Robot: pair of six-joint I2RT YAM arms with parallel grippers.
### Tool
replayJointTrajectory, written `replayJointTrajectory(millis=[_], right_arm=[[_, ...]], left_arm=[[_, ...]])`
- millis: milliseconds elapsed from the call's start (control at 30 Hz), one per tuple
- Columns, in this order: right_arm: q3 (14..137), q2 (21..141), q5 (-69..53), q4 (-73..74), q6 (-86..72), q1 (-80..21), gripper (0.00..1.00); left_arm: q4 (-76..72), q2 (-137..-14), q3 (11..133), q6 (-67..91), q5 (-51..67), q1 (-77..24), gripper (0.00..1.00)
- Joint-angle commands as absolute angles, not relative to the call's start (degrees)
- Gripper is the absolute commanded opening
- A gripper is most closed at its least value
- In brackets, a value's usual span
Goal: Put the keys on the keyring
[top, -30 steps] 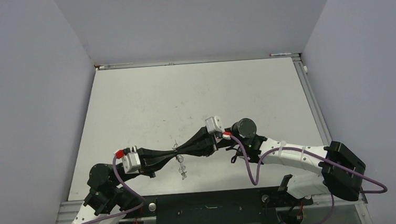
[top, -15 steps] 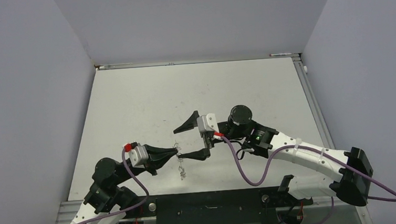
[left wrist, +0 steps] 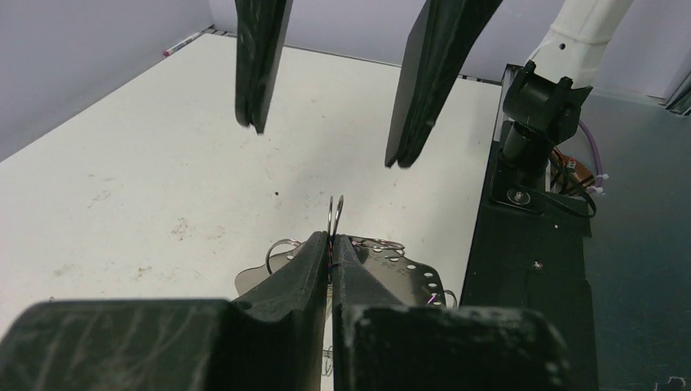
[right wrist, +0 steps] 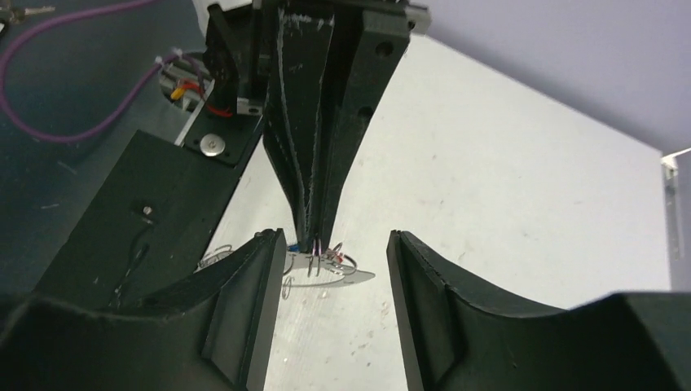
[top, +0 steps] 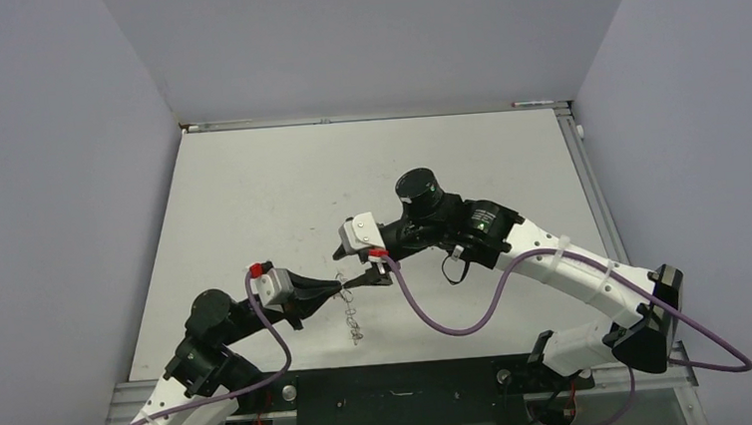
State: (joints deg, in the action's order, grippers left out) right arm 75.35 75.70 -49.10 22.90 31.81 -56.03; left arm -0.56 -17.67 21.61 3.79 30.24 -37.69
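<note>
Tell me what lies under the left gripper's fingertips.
The silvery keyring with wire loops; a thin ring pokes up from the shut left gripper. Its fingers cover the keyring's middle.

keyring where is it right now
Top view, front-centre of the table: the keyring is pinched in the left gripper, with the open right gripper facing it.
</note>
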Motion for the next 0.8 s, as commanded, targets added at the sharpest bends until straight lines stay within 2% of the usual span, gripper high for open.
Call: replayJointTrajectory(millis=[0,133,400,767], right_arm=[[79.29,78.09,-49.68,31.56,36.36,-57.19,0.50],[80.62,80.25,-48.56,33.35,36.89,-58.23,0.48],[81.21,81.83,-47.81,32.59,37.29,-59.01,0.33],[79.91,81.34,-46.86,30.03,36.92,-59.01,0.28]], left_arm=[[-2.04,-18.30,25.13,3.87,29.56,-37.35,0.00],[-2.15,-18.39,25.05,3.95,29.32,-37.35,0.00],[-2.25,-18.39,24.79,4.30,29.10,-37.40,0.00],[-2.39,-17.94,24.70,4.39,29.25,-37.35,0.00]])
